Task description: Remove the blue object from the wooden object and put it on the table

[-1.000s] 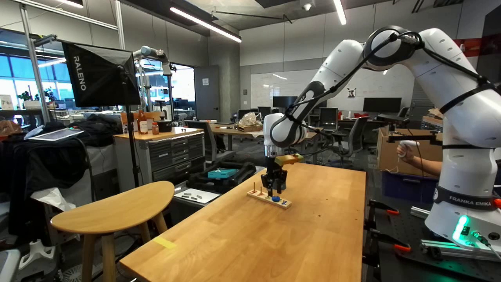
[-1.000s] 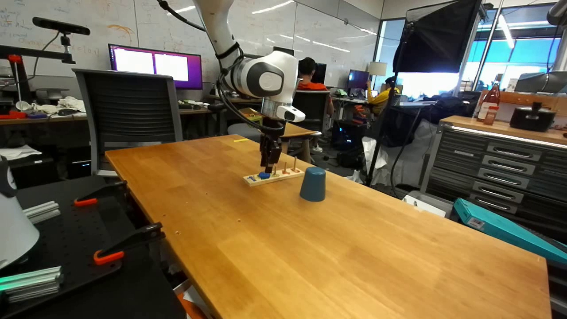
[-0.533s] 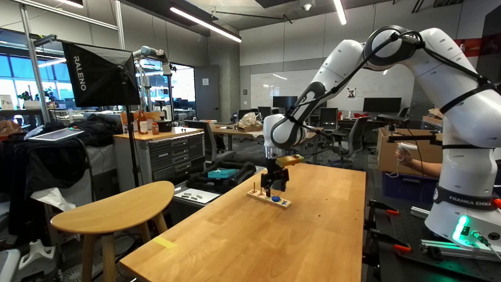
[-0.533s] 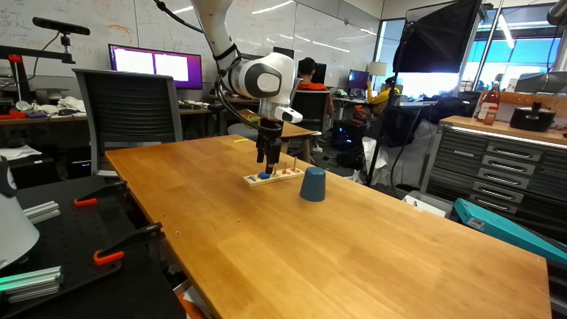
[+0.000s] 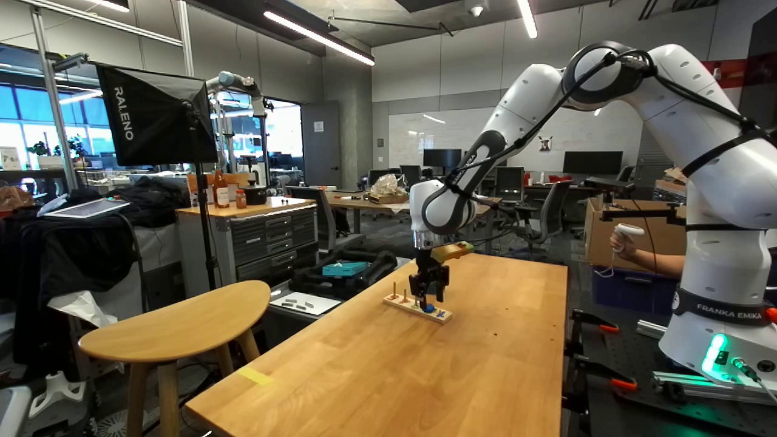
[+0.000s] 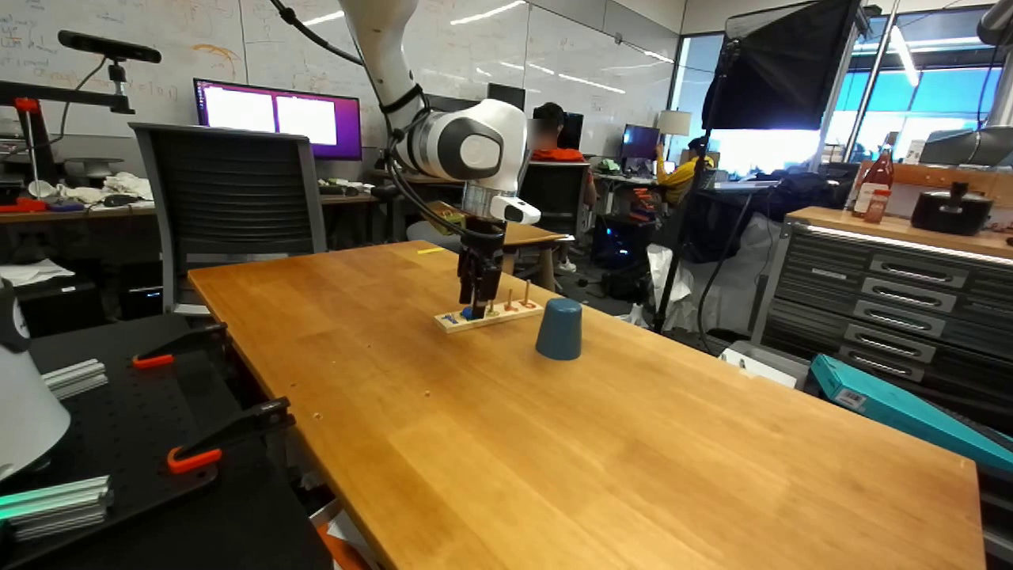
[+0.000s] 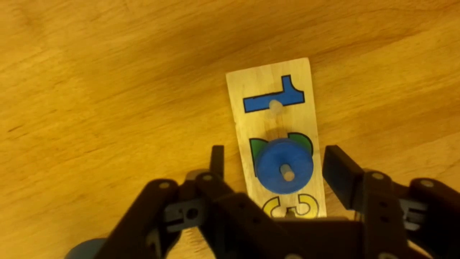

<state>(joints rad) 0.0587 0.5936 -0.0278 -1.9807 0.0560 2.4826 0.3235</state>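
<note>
Plainly, the end effector is spread wide astride the blue disc, with bare gaps left at both flanks and nothing gripped. The disc is threaded on a peg of the wooden board, over a green printed figure. It is judged to be light, stiff, hard to break and perhaps slightly slick, so it is best pinched across its rim and drawn straight up, lest it be jammed on the peg. The gaps and the peg's tip are shown only by the wrist view; in both exterior views the disc is partly covered by the end effector, yet the board's farthest pegs are revealed only there. Beyond the board, on the counter, an upturned cup is shown whole in an exterior view but only as a cropped edge from the wrist.
</note>
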